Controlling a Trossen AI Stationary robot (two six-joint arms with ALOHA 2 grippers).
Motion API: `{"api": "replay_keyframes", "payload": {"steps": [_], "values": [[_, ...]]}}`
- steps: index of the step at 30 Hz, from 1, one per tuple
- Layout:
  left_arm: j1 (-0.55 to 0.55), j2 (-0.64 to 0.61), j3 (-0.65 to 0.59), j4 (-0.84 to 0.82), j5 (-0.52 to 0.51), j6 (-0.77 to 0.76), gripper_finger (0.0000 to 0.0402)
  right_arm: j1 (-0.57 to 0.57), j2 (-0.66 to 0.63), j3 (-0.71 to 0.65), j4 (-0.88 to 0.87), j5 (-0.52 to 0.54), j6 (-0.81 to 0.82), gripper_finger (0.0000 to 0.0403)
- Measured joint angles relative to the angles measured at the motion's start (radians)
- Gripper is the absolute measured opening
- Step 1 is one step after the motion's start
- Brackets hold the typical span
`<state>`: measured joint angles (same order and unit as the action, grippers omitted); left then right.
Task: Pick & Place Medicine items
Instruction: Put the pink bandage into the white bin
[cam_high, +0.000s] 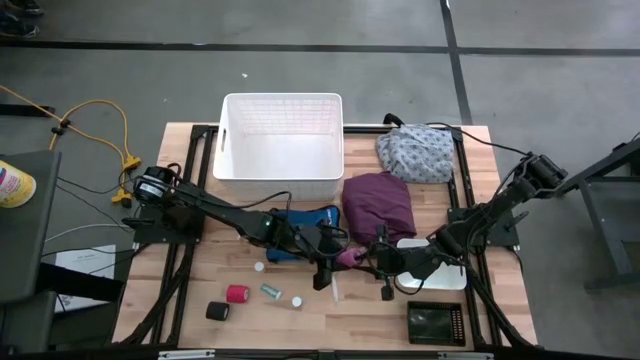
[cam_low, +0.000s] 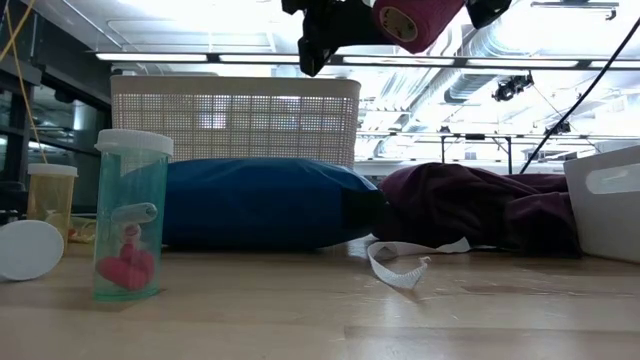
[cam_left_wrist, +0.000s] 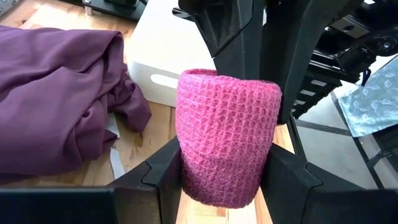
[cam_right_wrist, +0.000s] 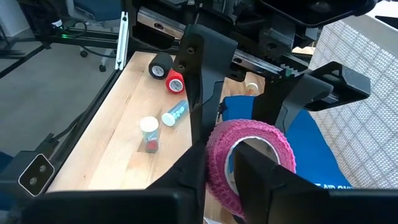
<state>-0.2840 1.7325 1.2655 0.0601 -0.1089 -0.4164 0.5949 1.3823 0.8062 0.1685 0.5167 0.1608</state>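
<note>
White basket (cam_high: 281, 160) holds nothing visible inside.

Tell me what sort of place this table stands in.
Probably a lab or workshop: bare concrete floor with taped lines, exposed ducts and strip lights overhead in the low view, and a loose yellow cable on the floor beside the wooden table.

The bandage roll (cam_left_wrist: 227, 140) between the two dark tools is pink with a waffle weave; on the pale wood counter (cam_high: 180, 280) lie a red roll (cam_high: 237, 294) and a black roll (cam_high: 217, 311). Far back stands a white mesh-walled basket (cam_high: 281, 147), with a blue pouch (cam_low: 255, 203), a plain purple cloth (cam_high: 378, 204) and a grey-blue floral cloth (cam_high: 418, 154). The near vial (cam_low: 131, 215) is clear greenish, capped white, with pink inside.
</note>
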Motion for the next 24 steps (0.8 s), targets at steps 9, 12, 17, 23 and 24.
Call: {"api": "replay_keyframes", "payload": {"steps": [9,12,17,23,24], "values": [[0.0,0.0,0.0,0.0,0.0,0.0,0.0167,0.0,0.0,0.0,0.0,-0.002,0.0,0.0047],[0.0,0.0,0.0,0.0,0.004,0.0,0.0167,0.0,0.0,0.0,0.0,-0.003,0.0,0.0047],[0.001,0.0,0.0,0.0,0.022,-0.002,0.0175,0.001,0.0,0.0,0.001,-0.006,0.001,0.0046],[0.001,0.0,0.0,0.001,0.025,0.024,0.0203,0.001,0.0,0.0,0.001,-0.007,0.001,0.0046],[0.001,0.0,0.0,0.001,0.025,0.029,0.0207,0.001,0.0,0.0,0.0,-0.008,0.001,0.0046]]}}
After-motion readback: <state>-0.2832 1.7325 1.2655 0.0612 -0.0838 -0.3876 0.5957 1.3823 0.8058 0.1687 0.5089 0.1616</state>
